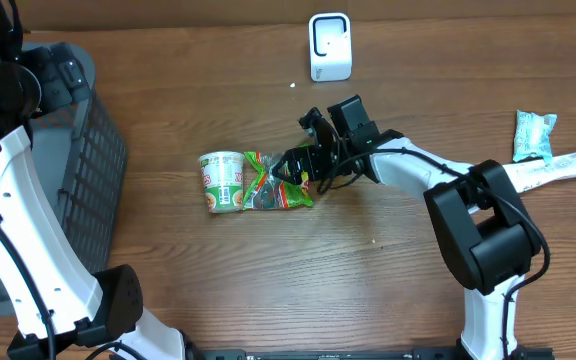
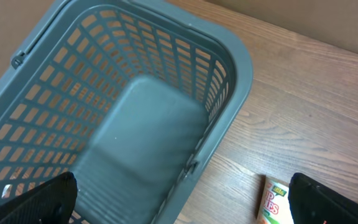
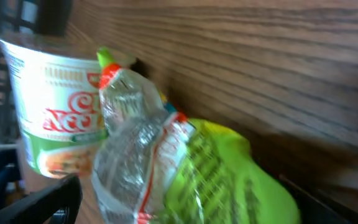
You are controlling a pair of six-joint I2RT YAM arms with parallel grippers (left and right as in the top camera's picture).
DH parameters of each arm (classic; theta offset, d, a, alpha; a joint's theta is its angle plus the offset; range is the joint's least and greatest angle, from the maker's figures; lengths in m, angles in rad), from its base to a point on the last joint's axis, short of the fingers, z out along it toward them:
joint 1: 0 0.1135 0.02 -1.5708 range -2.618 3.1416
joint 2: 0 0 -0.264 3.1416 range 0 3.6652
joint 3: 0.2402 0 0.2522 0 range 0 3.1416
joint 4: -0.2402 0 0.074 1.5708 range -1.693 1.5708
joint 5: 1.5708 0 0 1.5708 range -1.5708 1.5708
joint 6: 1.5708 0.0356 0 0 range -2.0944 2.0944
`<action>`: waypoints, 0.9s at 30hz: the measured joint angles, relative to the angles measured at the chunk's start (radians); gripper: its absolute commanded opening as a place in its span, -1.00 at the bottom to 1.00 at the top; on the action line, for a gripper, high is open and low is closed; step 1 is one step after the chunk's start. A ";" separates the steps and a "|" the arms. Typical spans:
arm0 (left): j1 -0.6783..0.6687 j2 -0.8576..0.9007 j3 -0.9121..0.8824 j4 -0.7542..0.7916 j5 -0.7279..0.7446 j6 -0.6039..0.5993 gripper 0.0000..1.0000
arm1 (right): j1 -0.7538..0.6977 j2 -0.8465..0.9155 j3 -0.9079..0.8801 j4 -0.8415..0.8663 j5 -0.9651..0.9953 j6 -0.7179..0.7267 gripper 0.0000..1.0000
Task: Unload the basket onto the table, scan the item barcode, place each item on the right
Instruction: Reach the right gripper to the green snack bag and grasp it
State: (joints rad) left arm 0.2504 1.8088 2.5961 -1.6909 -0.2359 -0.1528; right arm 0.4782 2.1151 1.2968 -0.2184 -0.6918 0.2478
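R claw (image 3: 179,202): yours stands wide, straddling green snack bag (image 1: 280,186).
Bag: flat on desk (image 1: 218,280), touching tipped cup noodle (image 1: 223,182).
L claw (image 2: 185,199): yours wide apart, over grey basket (image 2: 229,68).
Scanner (image 1: 329,46): far edge, well apart from bag.

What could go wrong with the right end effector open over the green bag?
1. The green bag appears to rest against the noodle cup, which lies on its side; closing the right end effector could roll it.
2. The bag is crinkly film, so a grip may slip.
3. No barcode shows in any view; it may face away from the scanner.
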 measured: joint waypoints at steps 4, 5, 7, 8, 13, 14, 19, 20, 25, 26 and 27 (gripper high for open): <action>0.000 0.000 0.000 0.000 0.000 0.000 0.99 | 0.006 0.021 0.005 0.020 -0.042 0.074 0.61; 0.000 0.000 0.000 0.000 0.000 0.000 0.99 | 0.010 0.023 0.006 0.013 -0.043 0.090 0.37; 0.000 0.000 0.000 0.000 0.000 0.000 0.99 | 0.020 0.028 0.007 -0.002 -0.051 0.105 -0.07; 0.000 0.000 0.000 0.000 0.000 0.000 1.00 | 0.026 0.031 0.008 -0.018 -0.043 0.117 -0.42; 0.000 0.000 0.000 0.000 0.000 0.000 1.00 | 0.042 0.056 0.006 -0.052 -0.051 0.177 -0.93; 0.000 0.000 0.000 0.000 0.000 0.000 1.00 | 0.041 0.056 0.006 -0.053 -0.052 0.184 -0.93; 0.000 0.000 0.000 0.000 0.000 0.000 1.00 | 0.007 0.056 0.006 -0.073 -0.087 0.178 -0.92; 0.000 0.000 0.000 0.000 0.000 0.000 1.00 | -0.012 0.053 0.006 -0.093 -0.093 0.162 -0.92; 0.000 0.000 0.000 0.000 0.000 0.000 1.00 | -0.146 -0.050 0.002 -0.291 -0.089 -0.071 -0.93; 0.000 0.000 0.000 0.000 0.000 0.000 0.99 | -0.171 -0.090 0.000 -0.336 -0.087 -0.131 -0.93; 0.000 0.000 0.000 0.000 0.000 0.000 0.99 | -0.193 -0.130 0.000 -0.378 -0.085 -0.189 -0.93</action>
State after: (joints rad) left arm 0.2504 1.8088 2.5961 -1.6909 -0.2359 -0.1524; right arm 0.2855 1.9850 1.2972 -0.5964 -0.7765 0.0586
